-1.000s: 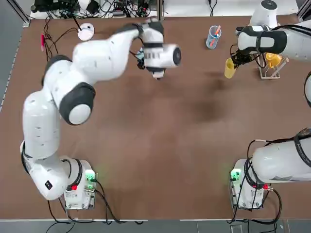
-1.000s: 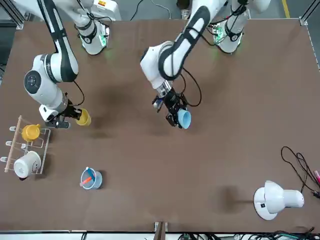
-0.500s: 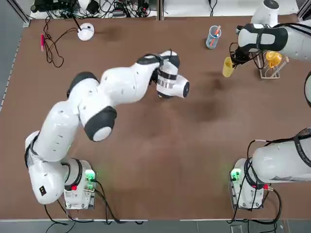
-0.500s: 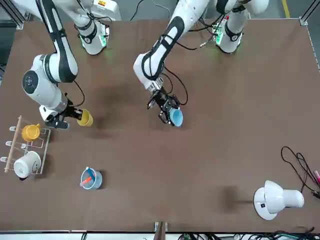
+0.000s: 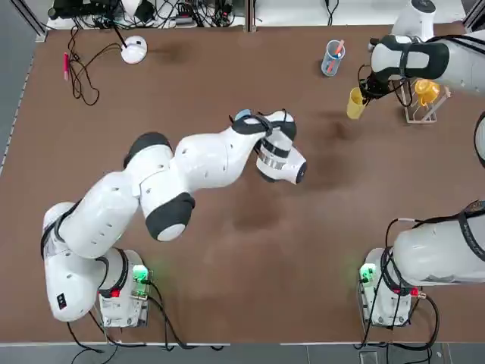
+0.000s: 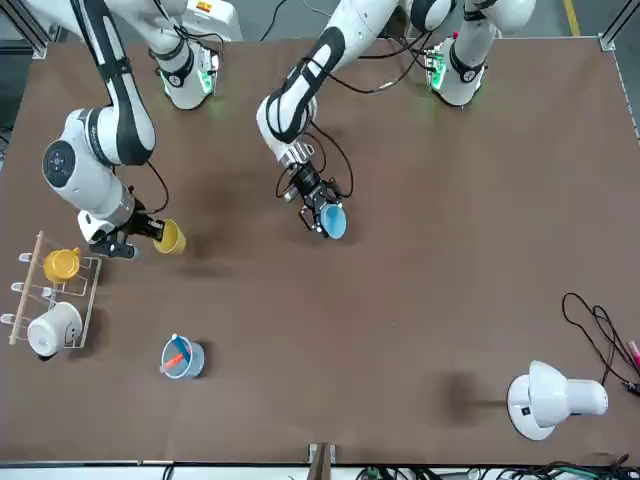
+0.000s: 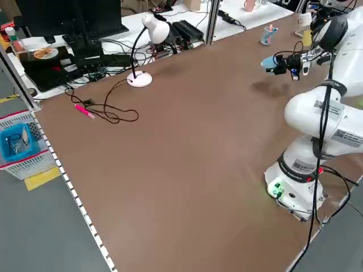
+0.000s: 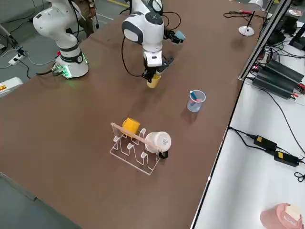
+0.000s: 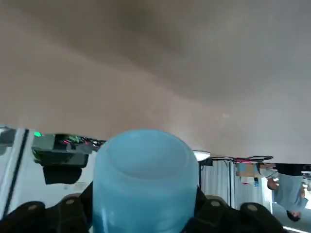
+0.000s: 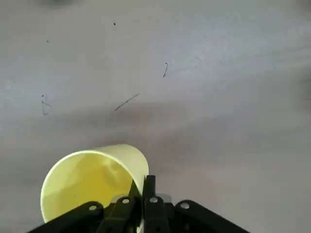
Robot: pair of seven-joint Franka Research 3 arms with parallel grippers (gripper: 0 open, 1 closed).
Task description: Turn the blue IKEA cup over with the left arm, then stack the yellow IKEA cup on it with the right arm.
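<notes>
My left gripper [image 6: 318, 208] is shut on the blue IKEA cup [image 6: 333, 222] and holds it above the middle of the table. In the left wrist view the blue IKEA cup [image 9: 146, 179] sits between the fingers with its closed base turned away from the wrist. From overhead only a sliver of the blue cup [image 5: 242, 115] shows past the left arm. At the far right side, my right gripper [image 5: 366, 92] is shut on the rim of the yellow IKEA cup [image 5: 355, 104], lifted and tilted. The yellow cup's [image 10: 92, 179] open mouth faces the right wrist camera.
A clear blue tumbler with a pink and a blue stick stands behind the yellow cup. A rack [image 5: 421, 112] with an orange mug and a white mug sits at the far right. A white lamp [image 5: 134, 49], cables [image 5: 82, 72] and a pink pen [image 5: 66, 64] lie at the far left.
The left arm has swung the blue cup rightward and nearer the bases, turning its wrist. The right arm with the yellow cup has hardly moved.
</notes>
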